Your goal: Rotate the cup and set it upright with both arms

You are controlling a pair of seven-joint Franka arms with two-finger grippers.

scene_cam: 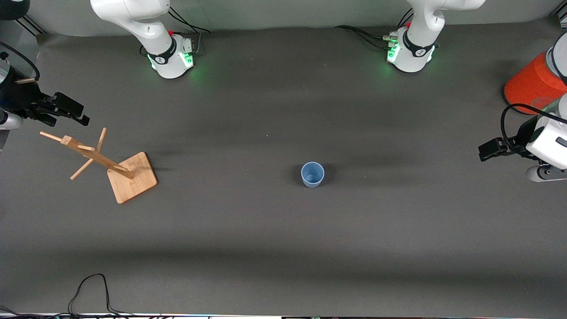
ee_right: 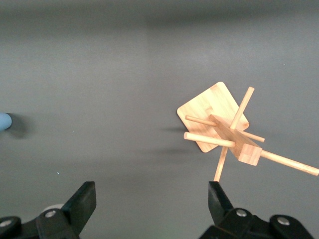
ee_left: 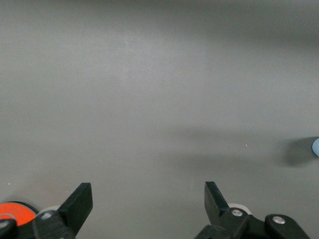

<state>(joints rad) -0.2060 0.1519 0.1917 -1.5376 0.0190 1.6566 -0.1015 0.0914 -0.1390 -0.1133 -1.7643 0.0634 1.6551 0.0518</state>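
The small light-blue cup point(scene_cam: 312, 174) sits on the dark mat near the table's middle, with its open mouth showing to the front camera. A sliver of the cup shows at the edge of the left wrist view point(ee_left: 316, 147) and of the right wrist view point(ee_right: 4, 121). My left gripper point(scene_cam: 485, 152) hangs open over the left arm's end of the table, well away from the cup, nothing between its fingers point(ee_left: 148, 191). Open and empty too, my right gripper point(scene_cam: 79, 114) hovers at the right arm's end, above the wooden rack point(ee_right: 152, 191).
A wooden peg rack point(scene_cam: 126, 175) on a square base stands at the right arm's end point(ee_right: 219, 117). A large orange-red can point(scene_cam: 533, 84) stands at the left arm's end, beside the left arm point(ee_left: 12, 211). A black cable point(scene_cam: 88, 290) lies near the front edge.
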